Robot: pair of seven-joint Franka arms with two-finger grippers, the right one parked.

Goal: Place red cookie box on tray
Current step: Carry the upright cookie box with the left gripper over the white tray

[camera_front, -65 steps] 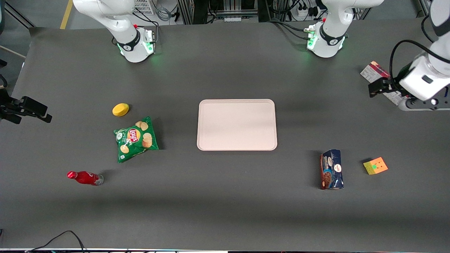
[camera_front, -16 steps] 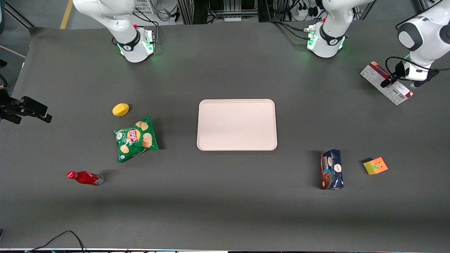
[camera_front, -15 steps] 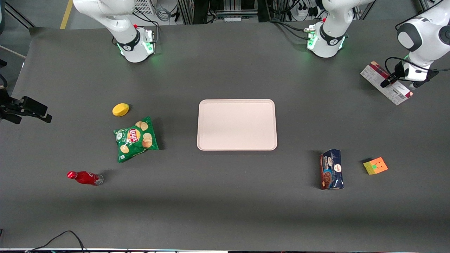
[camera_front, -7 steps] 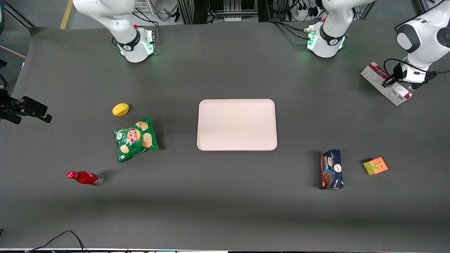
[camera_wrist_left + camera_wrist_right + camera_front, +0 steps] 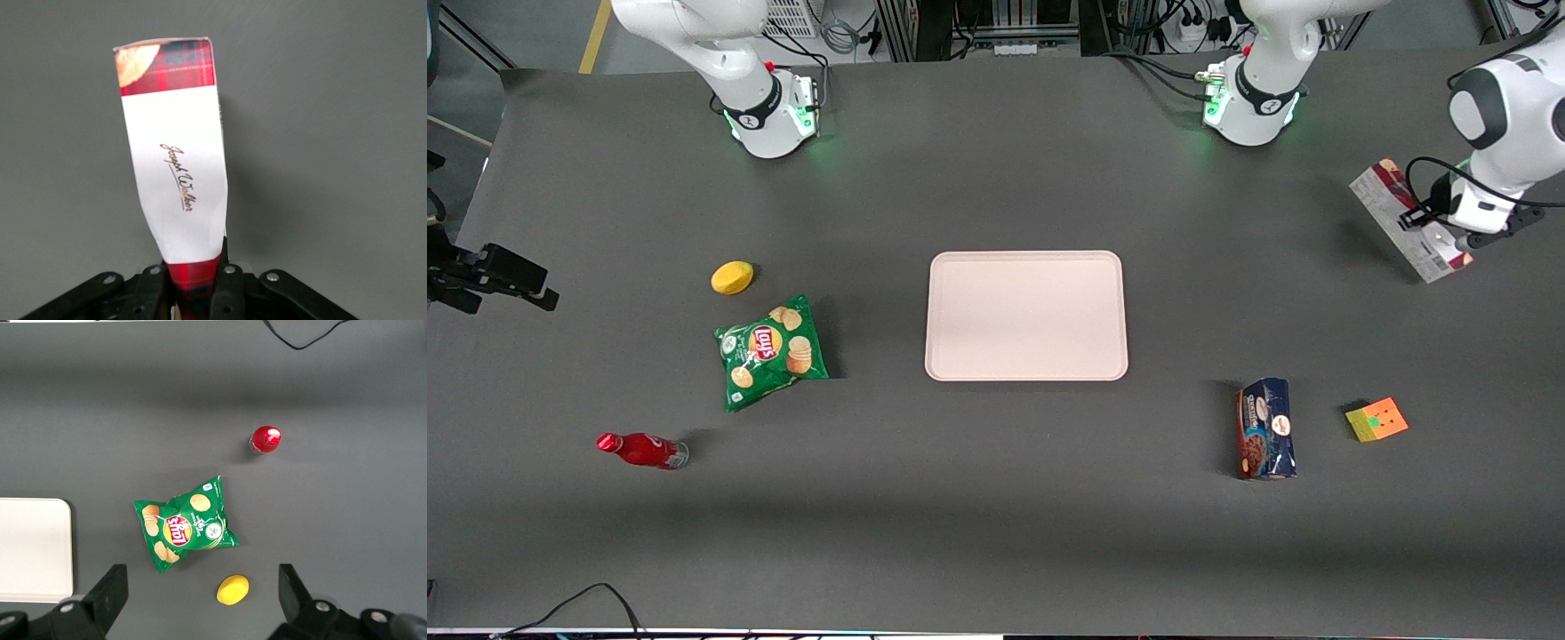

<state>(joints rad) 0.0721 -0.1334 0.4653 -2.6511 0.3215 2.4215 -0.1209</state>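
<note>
The red cookie box [image 5: 1398,213], a long slim plaid carton with a white face, hangs tilted above the table at the working arm's end. My left gripper [image 5: 1427,219] is shut on its middle. In the left wrist view the fingers [image 5: 227,287] clamp the plaid part of the box [image 5: 177,167], whose other end points away over bare table; the gripper [image 5: 193,288] holds it clear of the surface. The pale pink tray [image 5: 1026,260] lies flat at the table's middle, well away from the box toward the parked arm, and shows in the right wrist view [image 5: 65,547].
A dark blue cookie packet [image 5: 1265,428] and a colour cube [image 5: 1376,419] lie nearer the front camera than the held box. Toward the parked arm's end lie a green chips bag [image 5: 769,352], a yellow object [image 5: 732,277] and a red bottle [image 5: 640,450].
My gripper came down onto the box, closed on it and has lifted it off the table; the box has tilted and shifted slightly nearer the front camera.
</note>
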